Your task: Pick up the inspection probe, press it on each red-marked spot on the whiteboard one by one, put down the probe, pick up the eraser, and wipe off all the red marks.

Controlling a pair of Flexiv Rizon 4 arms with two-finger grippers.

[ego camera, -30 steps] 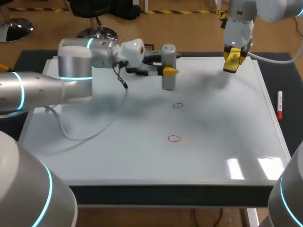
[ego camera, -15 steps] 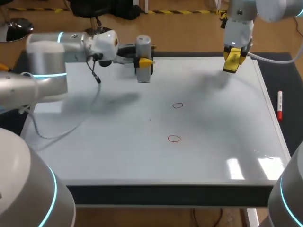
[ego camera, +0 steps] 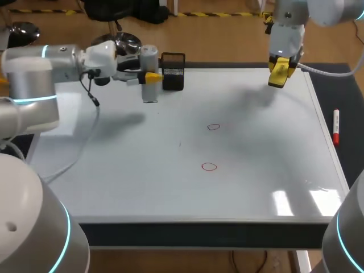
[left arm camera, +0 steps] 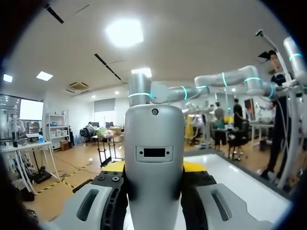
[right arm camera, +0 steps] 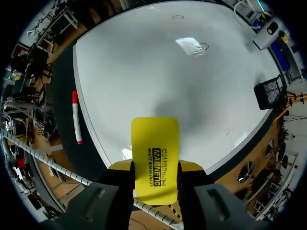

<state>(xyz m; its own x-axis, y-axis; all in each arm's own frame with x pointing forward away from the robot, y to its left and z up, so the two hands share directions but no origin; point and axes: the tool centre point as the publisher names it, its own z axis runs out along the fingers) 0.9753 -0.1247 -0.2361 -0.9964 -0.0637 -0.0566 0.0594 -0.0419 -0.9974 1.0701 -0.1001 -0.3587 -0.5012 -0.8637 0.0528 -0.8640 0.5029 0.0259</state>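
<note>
The grey inspection probe (ego camera: 149, 73) hangs upright over the whiteboard's (ego camera: 256, 182) far left part, beside a black mesh holder (ego camera: 173, 71). My left gripper (ego camera: 150, 76) is shut on it. In the left wrist view the probe (left arm camera: 154, 158) fills the space between the fingers of the left gripper (left arm camera: 154, 168). My right gripper (ego camera: 278, 73) hovers over the far right corner, shut on the yellow eraser (right arm camera: 155, 152). Two red marks (ego camera: 213, 127) (ego camera: 209, 166) are drawn near the board's middle.
A red-and-white marker (ego camera: 336, 126) lies on the dark mat off the board's right edge. The left arm's cable (ego camera: 85, 145) hangs down to the board's left side. The mesh holder (right arm camera: 270, 92) stands at the board's far edge.
My left arm has swung to the left and back with the probe, from over the board's far middle to beside the mesh holder. The right arm has stayed still.
</note>
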